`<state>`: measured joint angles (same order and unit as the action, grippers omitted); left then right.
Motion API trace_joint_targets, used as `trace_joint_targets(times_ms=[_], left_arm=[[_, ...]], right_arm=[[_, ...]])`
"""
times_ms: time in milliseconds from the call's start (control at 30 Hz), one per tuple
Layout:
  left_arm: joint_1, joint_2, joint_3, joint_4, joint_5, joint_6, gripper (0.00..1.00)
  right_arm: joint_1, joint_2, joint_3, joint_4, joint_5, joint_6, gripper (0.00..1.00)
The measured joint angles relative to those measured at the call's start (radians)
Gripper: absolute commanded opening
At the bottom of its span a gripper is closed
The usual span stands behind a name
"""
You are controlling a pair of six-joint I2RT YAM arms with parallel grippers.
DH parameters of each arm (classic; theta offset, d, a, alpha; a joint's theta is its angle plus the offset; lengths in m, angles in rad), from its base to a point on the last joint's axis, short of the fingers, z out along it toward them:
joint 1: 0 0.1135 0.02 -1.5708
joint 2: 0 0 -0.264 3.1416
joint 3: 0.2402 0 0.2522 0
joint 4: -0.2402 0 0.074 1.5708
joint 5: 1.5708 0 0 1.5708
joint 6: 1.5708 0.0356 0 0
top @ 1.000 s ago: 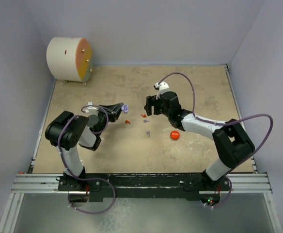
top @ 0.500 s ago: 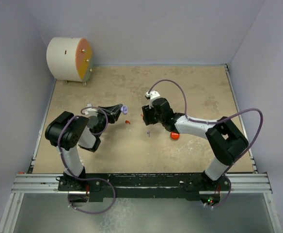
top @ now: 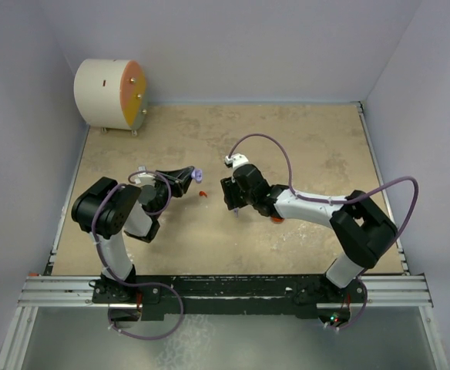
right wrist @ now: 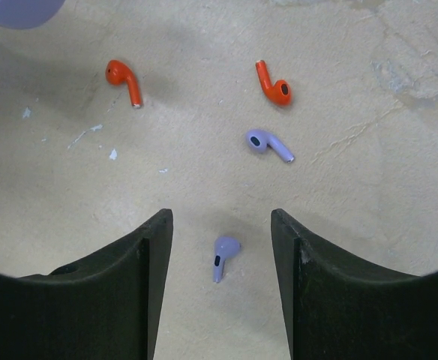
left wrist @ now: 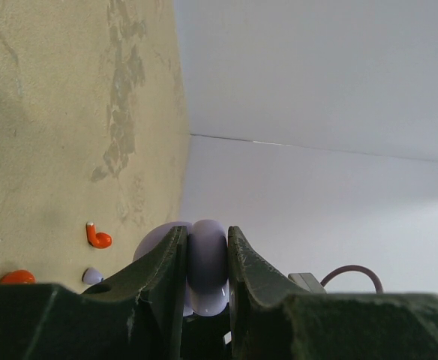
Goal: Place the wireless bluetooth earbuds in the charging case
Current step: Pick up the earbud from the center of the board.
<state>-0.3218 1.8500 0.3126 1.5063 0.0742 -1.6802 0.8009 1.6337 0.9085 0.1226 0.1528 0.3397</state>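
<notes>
The right gripper (right wrist: 220, 221) hangs low over the table (right wrist: 369, 187), its fingers spread wide and nothing in them. One lavender earbud (right wrist: 223, 256) lies on the table straight between the two fingers and touches neither. A second lavender earbud (right wrist: 268, 144) lies just beyond the fingertips, with a red earbud (right wrist: 274, 84) close behind it. Another red earbud (right wrist: 124, 81) lies well off toward the left of the wrist view.

The left gripper (left wrist: 205, 234) is clamped tight on the lavender case (left wrist: 204, 274) and holds it clear of the table. An edge of that case shows in the top corner of the right wrist view. Whether its lid is up I cannot tell.

Compared with a second ago, the right arm (top: 310, 204) has swung in toward the left gripper and nearer the bases, so its fingers now straddle the earbud. The red case (top: 276, 218) was in plain sight then and now shows only as a sliver behind that arm. The left gripper and its case sit where they were.

A white drum (top: 109, 94) with an orange face stands in the far left corner, well apart from everything else. From above, the right gripper's body covers most of the earbuds beneath it.
</notes>
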Motion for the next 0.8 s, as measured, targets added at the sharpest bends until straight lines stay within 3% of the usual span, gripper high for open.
trace_joint_targets(times_ms=[800], left_arm=[[0.000, 0.000, -0.001, 0.000, 0.002, -0.022, 0.00]], right_arm=[[0.036, 0.030, -0.009, -0.058, 0.041, 0.035, 0.53]])
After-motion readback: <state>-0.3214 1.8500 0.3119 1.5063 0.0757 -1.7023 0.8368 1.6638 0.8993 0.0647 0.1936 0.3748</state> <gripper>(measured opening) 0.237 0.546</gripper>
